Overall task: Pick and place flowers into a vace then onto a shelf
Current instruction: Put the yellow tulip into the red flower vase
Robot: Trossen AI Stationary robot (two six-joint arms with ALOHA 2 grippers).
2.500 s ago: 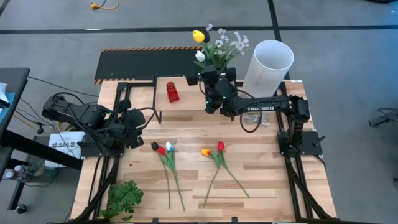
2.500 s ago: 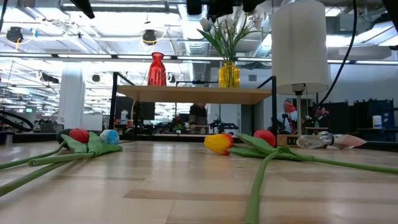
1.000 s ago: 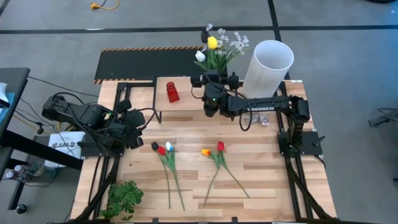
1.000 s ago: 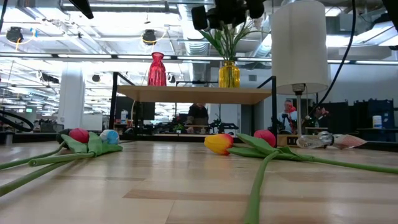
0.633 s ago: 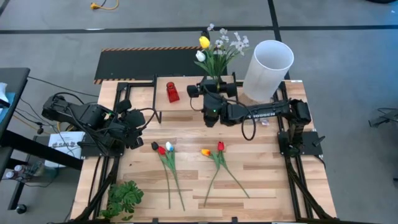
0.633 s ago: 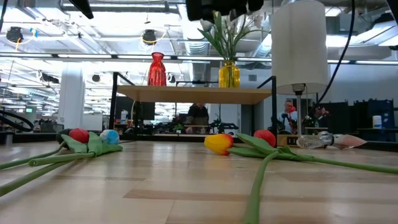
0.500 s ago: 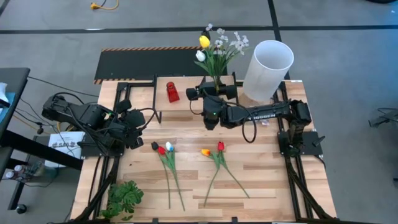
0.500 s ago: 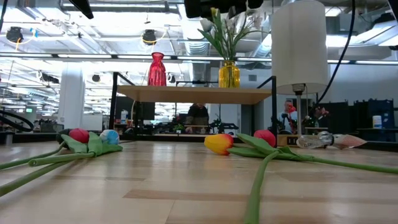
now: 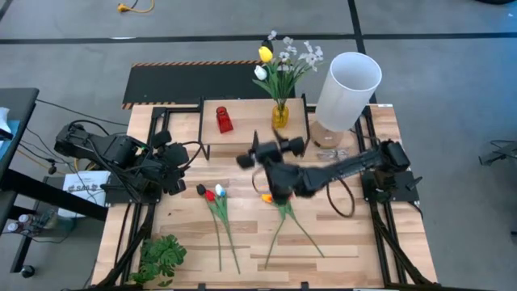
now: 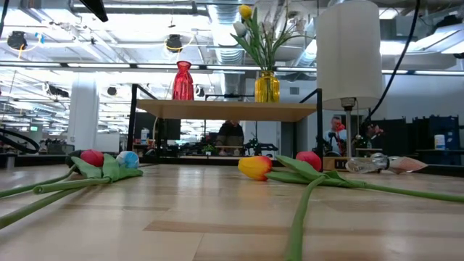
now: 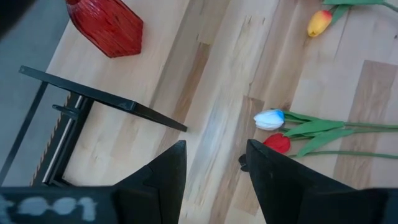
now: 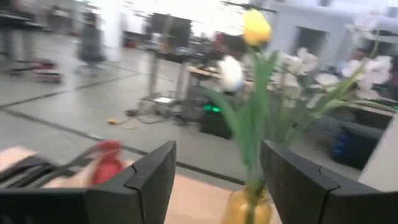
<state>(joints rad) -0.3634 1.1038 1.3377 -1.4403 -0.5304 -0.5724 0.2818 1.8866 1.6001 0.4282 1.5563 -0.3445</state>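
A yellow vase (image 9: 279, 115) holding the flowers (image 9: 283, 63) (a yellow tulip, a white tulip and small white blossoms) stands upright on the shelf (image 9: 250, 125). It also shows in the low view (image 10: 267, 87). More tulips lie flat on the table: a dark, red and white group (image 9: 212, 194) and an orange and red pair (image 9: 283, 198). My right gripper (image 9: 271, 153) hovers open on the shelf's near side, facing the bouquet (image 12: 255, 106), with nothing between its fingers. Over the table's left side my left gripper (image 9: 179, 158) waits open.
A red vase (image 9: 224, 120) stands on the shelf's left part. A tall white cylinder (image 9: 347, 85) stands at the far right, with a black striped panel (image 9: 190, 81) behind the shelf. A leafy green sprig (image 9: 161, 257) lies at the near left corner.
My right gripper has left the bouquet's stems above the yellow vase. It has drawn back toward the table's near edge and passed out of the low view. The bouquet stays upright in the vase, its yellow tulip head swung slightly right.
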